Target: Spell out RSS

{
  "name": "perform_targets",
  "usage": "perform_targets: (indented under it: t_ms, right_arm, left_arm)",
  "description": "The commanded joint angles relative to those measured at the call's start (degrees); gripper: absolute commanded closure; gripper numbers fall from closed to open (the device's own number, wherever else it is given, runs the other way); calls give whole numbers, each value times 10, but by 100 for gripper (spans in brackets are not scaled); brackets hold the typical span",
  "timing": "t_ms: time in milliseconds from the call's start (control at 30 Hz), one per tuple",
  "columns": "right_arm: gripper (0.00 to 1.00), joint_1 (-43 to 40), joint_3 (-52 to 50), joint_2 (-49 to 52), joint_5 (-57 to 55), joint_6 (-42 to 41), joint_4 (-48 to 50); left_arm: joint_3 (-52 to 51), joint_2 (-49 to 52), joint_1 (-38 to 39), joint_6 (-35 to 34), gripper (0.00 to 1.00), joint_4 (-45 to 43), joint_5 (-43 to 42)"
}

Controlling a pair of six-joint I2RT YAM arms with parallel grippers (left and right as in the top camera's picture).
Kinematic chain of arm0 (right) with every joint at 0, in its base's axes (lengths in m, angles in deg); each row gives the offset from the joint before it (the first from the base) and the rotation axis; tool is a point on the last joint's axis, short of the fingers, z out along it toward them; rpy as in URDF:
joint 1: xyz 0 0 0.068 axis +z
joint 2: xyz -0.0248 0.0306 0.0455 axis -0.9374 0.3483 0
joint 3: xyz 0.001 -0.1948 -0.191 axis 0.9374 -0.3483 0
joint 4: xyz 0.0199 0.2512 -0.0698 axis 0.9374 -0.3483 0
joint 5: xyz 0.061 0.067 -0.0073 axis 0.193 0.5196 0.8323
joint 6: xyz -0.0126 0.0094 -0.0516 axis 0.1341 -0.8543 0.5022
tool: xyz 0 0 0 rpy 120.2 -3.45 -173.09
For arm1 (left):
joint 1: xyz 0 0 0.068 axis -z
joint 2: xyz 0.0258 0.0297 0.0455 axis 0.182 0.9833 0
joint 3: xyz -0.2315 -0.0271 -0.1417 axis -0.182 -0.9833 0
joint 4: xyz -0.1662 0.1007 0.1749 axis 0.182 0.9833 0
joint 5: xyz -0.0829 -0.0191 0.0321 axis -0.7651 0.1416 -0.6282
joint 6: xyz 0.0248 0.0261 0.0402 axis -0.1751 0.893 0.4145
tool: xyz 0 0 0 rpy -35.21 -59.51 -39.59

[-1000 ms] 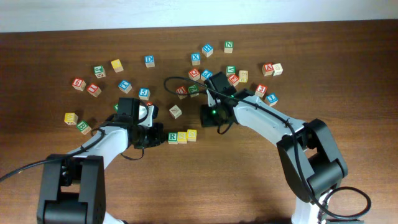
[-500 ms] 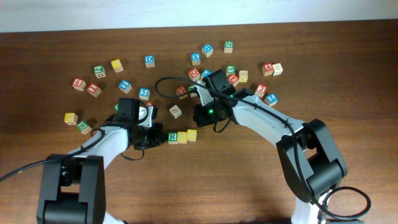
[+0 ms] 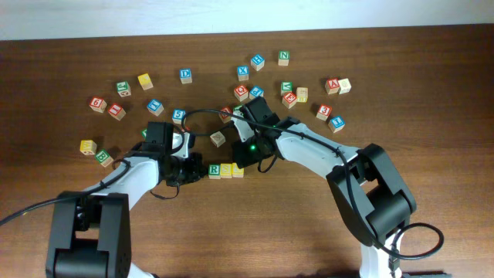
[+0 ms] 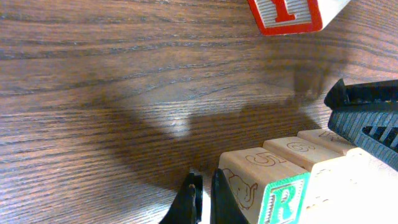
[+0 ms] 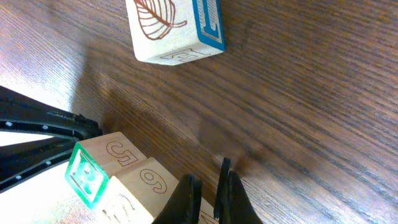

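Note:
Three cubes stand touching in a row: the green R cube [image 3: 214, 171], then two yellow-faced cubes [image 3: 226, 170] [image 3: 238, 167]. My left gripper [image 3: 197, 170] is shut and empty, its tips just left of the R cube [image 4: 283, 202]. My right gripper [image 3: 241, 160] is shut and empty, right above the rightmost yellow cube. In the right wrist view, its jaws [image 5: 208, 186] hang over the row, where side faces show 5 [image 5: 121, 152] and 6 [image 5: 155, 180]. In the left wrist view, the left jaws [image 4: 199, 199] touch the table beside the R cube.
A pale cube [image 3: 218, 138] lies just behind the row; it shows with a blue letter in the right wrist view [image 5: 174, 28]. A red-lettered cube [image 4: 292, 12] lies behind the left gripper. Several lettered cubes are scattered across the back and left [image 3: 96, 103].
My right gripper has moved left and toward the front, from beside the row to right over its right end. The left arm and the three cubes have not moved.

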Motion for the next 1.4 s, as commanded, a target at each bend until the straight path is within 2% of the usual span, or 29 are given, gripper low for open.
perform_targets:
  t_ms: [0, 200, 333, 500, 567, 600, 633, 700, 767, 833, 933, 1067, 1133, 1167, 1200, 1233, 1367]
  right_arm:
    - [96, 3, 10, 7, 7, 8, -3]
    - [96, 1, 10, 7, 4, 7, 2]
    - [96, -39, 61, 2, 5, -25, -15]
    - [96, -87, 151, -19, -2, -24, -130]
    - [96, -96, 185, -31, -45, -24, -198]
    - [96, -98, 216, -42, -98, -24, -268]
    - [96, -100, 254, -63, -150, -24, -359]
    - [96, -99, 277, -112, -165, -22, -446]
    - [96, -94, 277, -186, -163, -23, -508]
    - [96, -78, 265, -250, -163, -23, -528]
    - [96, -24, 200, -352, -169, -41, -523]
    - [96, 88, -64, -537, -221, -165, -406]
    - [96, 111, -145, -596, -221, -193, -367]
    - [96, 118, -179, -628, -221, -206, -359]
    - [68, 118, -198, -648, -221, -205, -361]
    - [2, 118, -203, -655, -221, -205, -370]
    - [2, 118, -203, -647, -221, -205, -380]
  left_arm:
    - [-7, 7, 1, -4, 100, 1, 2]
    - [-7, 7, 1, -4, 100, 1, 2]
    - [-7, 7, 1, -4, 100, 5, 2]
    - [-7, 7, 1, -10, 100, 5, -2]
    - [-7, 3, 0, -10, 100, 5, 8]
    - [-5, -12, -5, -10, 100, 8, 28]
    - [6, -52, -16, -10, 100, 35, 73]
    - [24, -124, -26, -6, 100, 77, 130]
    - [29, -258, -25, 11, 100, 114, 133]
    - [29, -364, -25, 26, 100, 162, 133]
    - [29, -517, -25, 41, 100, 261, 133]
    - [29, -692, -25, 47, 100, 392, 132]
    - [29, -738, -25, 47, 100, 426, 129]
    - [29, -747, -25, 47, 96, 433, 129]
    - [29, -752, -25, 47, 66, 441, 129]
    - [29, -751, -25, 47, 1, 447, 129]
    - [29, -751, -25, 47, 1, 497, 114]
